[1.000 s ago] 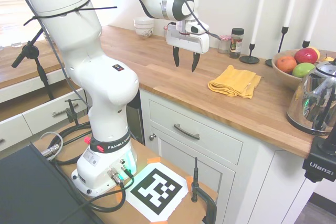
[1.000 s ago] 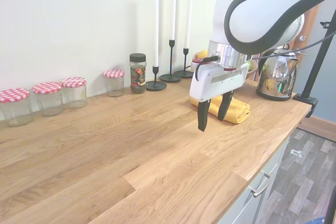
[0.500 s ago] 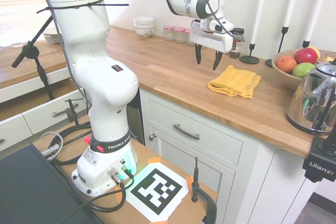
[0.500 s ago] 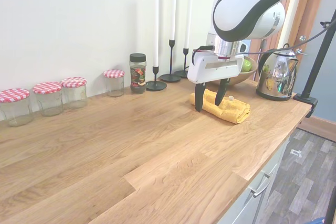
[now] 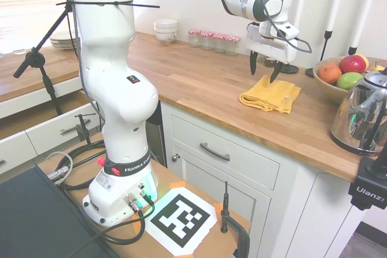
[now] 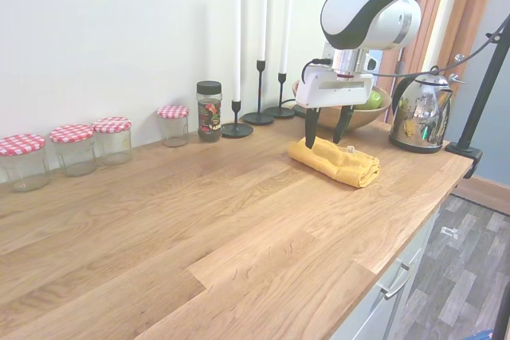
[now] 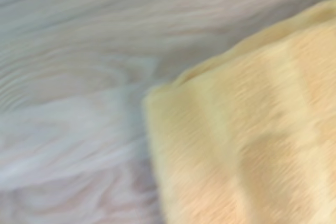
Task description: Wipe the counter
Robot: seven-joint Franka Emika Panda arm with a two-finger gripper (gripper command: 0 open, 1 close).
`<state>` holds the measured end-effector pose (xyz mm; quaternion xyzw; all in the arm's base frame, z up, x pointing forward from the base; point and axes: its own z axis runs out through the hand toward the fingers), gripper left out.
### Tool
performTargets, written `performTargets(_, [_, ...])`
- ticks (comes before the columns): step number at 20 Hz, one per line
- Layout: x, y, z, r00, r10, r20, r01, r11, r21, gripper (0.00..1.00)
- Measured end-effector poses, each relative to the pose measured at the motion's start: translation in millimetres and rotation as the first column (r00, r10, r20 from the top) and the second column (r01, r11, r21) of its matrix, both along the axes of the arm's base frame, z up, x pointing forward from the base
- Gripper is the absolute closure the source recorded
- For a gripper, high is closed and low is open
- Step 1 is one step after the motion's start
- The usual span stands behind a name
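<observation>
Wiping has not begun, as far as you can judge from these views: the yellow cloth [image 5: 270,94] lies folded in a neat stack on the counter [image 5: 199,83], and nothing about it suggests it has been dragged across the wood. Your gripper [image 5: 265,70] hangs just above the cloth's far end, fingers spread wide with nothing between them; the second exterior view shows the gripper [image 6: 323,127] with one finger over the cloth [image 6: 336,161] and the other by its back edge, tips close to the fabric but apparently not touching. The wrist view, blurred, shows a corner of the cloth [image 7: 247,145] against bare wood, so you are over its edge rather than its middle.

The counter [image 6: 199,236] runs long and mostly open between the cloth and the row of checked-lid jars [image 6: 72,145] by the wall. A spice jar [image 6: 209,111], candlesticks [image 6: 259,109], a fruit bowl [image 5: 338,77] and a kettle [image 5: 363,113] stand near the cloth.

What is left is nearly everything: lowering onto the cloth, closing on it, then sweeping it over the wood. Mind the candlesticks and kettle close by when you start the strokes.
</observation>
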<state>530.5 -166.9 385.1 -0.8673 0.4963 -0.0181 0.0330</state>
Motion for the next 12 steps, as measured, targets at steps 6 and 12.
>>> performTargets(6, [14.1, -32.4, -8.4, 0.999, -0.034, -0.007, 0.034, 0.999, 0.005, 0.00])
performTargets(12, [17.9, -48.4, -16.4, 0.999, -0.049, -0.019, 0.049, 0.999, 0.011, 0.00])
